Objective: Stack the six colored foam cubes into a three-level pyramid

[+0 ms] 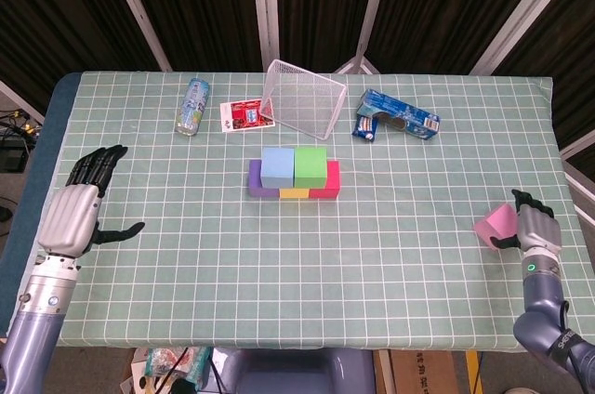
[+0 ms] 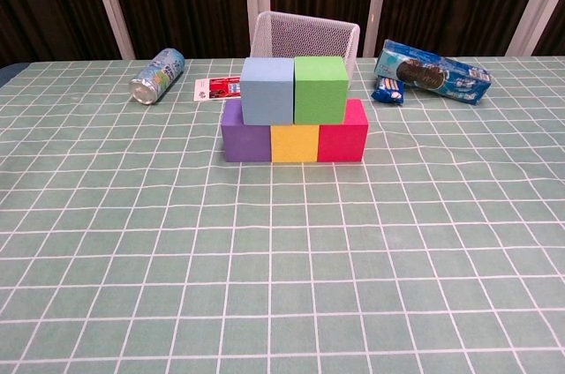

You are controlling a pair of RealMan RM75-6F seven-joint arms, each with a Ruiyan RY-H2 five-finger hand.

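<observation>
A purple cube (image 2: 244, 132), a yellow cube (image 2: 294, 143) and a red cube (image 2: 343, 134) stand touching in a row on the table. A light blue cube (image 2: 267, 90) and a green cube (image 2: 320, 89) sit side by side on top of them. Well apart, near the table's right edge, a pink cube (image 1: 494, 225) is tilted and held in the right hand (image 1: 536, 229).

— What crowds the stack?

— Behind the blue cube (image 2: 267, 90) and green cube (image 2: 320, 88) stands the wire mesh basket (image 2: 305, 37), close at their backs. The cookie packet (image 2: 430, 71) lies to the right rear, the card (image 2: 217, 87) and the tipped can (image 2: 158, 75) to the left rear.

— And open ways in?

— The checked tablecloth (image 2: 282, 259) lies bare in front of the bottom row and out to both sides; above the two upper cubes nothing hangs.
</observation>
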